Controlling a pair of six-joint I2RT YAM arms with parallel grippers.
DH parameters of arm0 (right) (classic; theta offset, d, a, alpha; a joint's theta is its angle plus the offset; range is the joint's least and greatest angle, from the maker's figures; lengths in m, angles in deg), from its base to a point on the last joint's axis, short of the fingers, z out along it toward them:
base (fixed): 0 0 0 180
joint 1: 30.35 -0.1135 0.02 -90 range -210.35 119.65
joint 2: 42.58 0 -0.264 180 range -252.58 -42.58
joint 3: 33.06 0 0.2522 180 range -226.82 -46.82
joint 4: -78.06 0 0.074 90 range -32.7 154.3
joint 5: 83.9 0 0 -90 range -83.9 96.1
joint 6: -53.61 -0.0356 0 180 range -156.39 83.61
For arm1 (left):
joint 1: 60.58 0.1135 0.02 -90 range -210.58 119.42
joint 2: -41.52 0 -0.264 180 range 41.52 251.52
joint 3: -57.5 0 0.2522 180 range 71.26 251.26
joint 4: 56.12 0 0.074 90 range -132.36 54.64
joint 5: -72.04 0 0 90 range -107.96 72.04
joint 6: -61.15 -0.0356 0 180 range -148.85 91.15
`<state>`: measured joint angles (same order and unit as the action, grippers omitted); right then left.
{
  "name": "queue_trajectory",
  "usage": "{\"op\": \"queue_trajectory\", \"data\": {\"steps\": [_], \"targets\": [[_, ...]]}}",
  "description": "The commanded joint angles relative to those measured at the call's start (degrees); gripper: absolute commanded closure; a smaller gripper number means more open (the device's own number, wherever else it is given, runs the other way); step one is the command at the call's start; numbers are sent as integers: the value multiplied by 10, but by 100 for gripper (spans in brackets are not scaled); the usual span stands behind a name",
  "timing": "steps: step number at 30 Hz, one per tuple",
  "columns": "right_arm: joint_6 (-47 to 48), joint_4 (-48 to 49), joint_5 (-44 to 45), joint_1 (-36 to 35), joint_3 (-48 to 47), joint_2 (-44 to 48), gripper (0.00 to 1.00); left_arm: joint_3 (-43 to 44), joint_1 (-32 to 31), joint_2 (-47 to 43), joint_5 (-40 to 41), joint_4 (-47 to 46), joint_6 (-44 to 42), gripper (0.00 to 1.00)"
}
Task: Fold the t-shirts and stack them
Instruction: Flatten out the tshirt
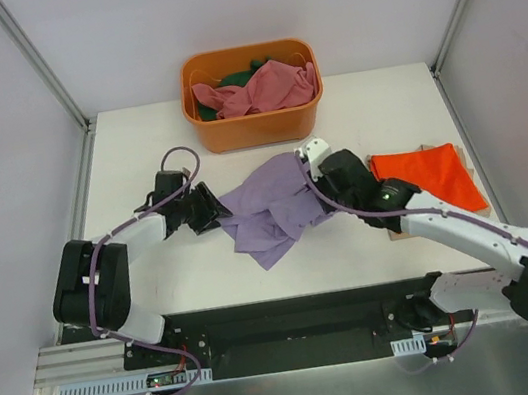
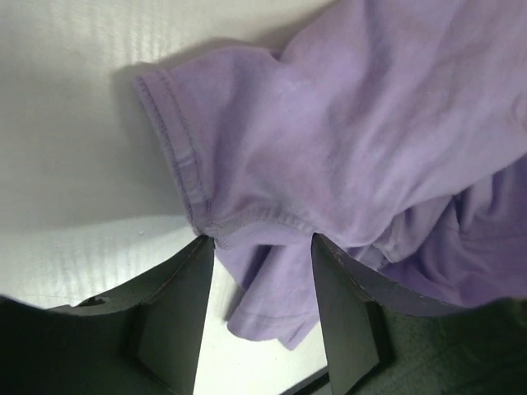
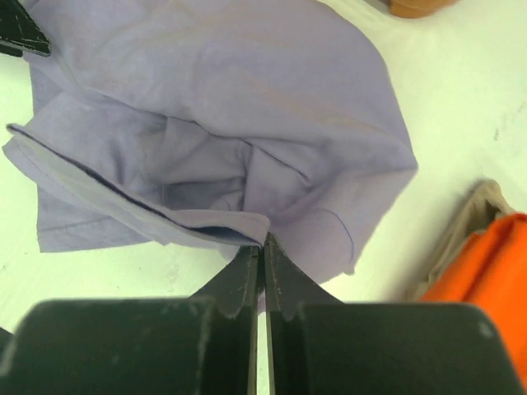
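While five t-shirts show, your lavender t-shirt (image 1: pixel 271 211) lies crumpled mid-bench (image 1: pixel 381 107). Your right jaws clamp its folded edge and your left jaws stand apart at its sleeve hem. The orange-red t-shirt (image 1: pixel 428 175) lies on a beige one to the right; the pink t-shirt (image 1: pixel 261 88) and green t-shirt (image 1: pixel 236 77) sit in one tub (image 1: pixel 258 130).

**A:** What are the arms made of?

**B:** The left arm (image 1: pixel 91 282) has bulky, rounded black joints, a pale grey forearm and a white link near its base. The right arm (image 1: pixel 457 231) has long white links between black joints.

**A:** Any wiring?

**B:** A purple cable (image 1: pixel 178 151) runs along each arm. A small green light (image 1: pixel 387 199) glows on the right arm's black housing, and a white cap (image 1: pixel 314 150) sits at its wrist.

**A:** And the claws?

**B:** The left claw (image 2: pixel 262 243) has two flat, matte black fingers (image 2: pixel 177 304) with angular edges. The right claw (image 3: pixel 263 245) is the same black, and its fingers taper to thin tips.
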<state>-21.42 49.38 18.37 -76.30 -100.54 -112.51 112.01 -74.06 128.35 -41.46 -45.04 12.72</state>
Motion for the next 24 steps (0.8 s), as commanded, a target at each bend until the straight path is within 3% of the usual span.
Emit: {"op": "queue_trajectory", "data": {"steps": [1, 5, 11, 17, 19, 24], "targets": [[-29, -23, 44, 3, 43, 81, 99, 34, -16, -1, 115, 66, -19, 50], [-36, -32, 57, 7, 72, 134, 99, 32, -16, -10, 147, 85, -20, 49], [-37, -35, 55, 10, 96, 170, 99, 54, -23, 20, 118, 84, -12, 53], [-41, -46, 65, 13, 104, 176, 99, 71, -46, 25, 114, 84, -12, 78], [-39, -49, 72, 13, 104, 182, 99, 71, -46, 19, 114, 85, -12, 98], [-18, -76, 135, 21, 80, 198, 99, 54, -46, -73, 155, 87, -9, 100]]}}
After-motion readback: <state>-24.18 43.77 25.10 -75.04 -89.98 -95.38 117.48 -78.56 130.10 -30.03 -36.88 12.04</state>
